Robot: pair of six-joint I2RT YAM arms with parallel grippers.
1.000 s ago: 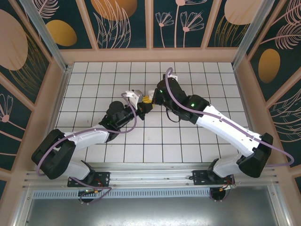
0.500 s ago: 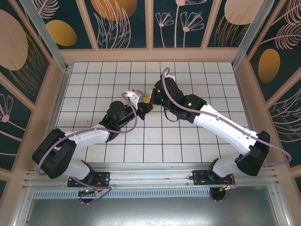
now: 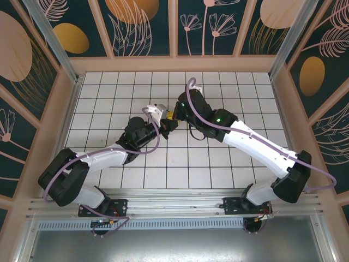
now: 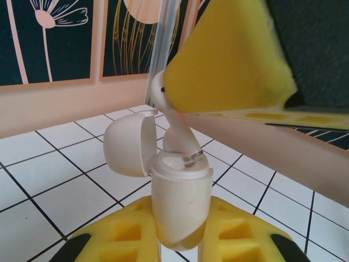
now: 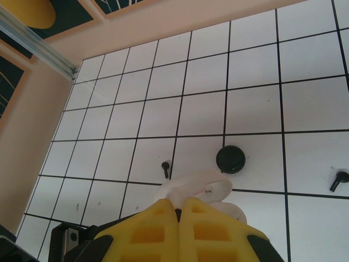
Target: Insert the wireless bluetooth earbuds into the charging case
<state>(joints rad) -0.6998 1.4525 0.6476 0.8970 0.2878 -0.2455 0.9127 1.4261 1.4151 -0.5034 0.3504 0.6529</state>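
My left gripper (image 4: 180, 224) is shut on a white charging case (image 4: 180, 196), held upright with its lid (image 4: 126, 144) flipped open to the left. Above it, a yellow fingertip (image 4: 229, 60) of the right gripper pinches a white earbud (image 4: 175, 139), whose metal-tipped stem end rests at the case's open mouth. In the right wrist view my right gripper (image 5: 179, 206) is shut, with the white case (image 5: 212, 188) just beyond its tips. Both grippers meet over the middle of the table: left (image 3: 166, 122), right (image 3: 173, 115). Two black earbuds (image 5: 165, 168) (image 5: 339, 180) lie on the tiles.
A round black case (image 5: 233, 159) lies closed on the white tiled floor (image 5: 256, 71), between the two black earbuds. Peach walls (image 3: 174, 64) with metal posts ring the table. The two forearms angle in from either side toward the centre.
The right arm has edged slightly left, bringing the earbud closer onto the case. The left arm and the case have stayed put.
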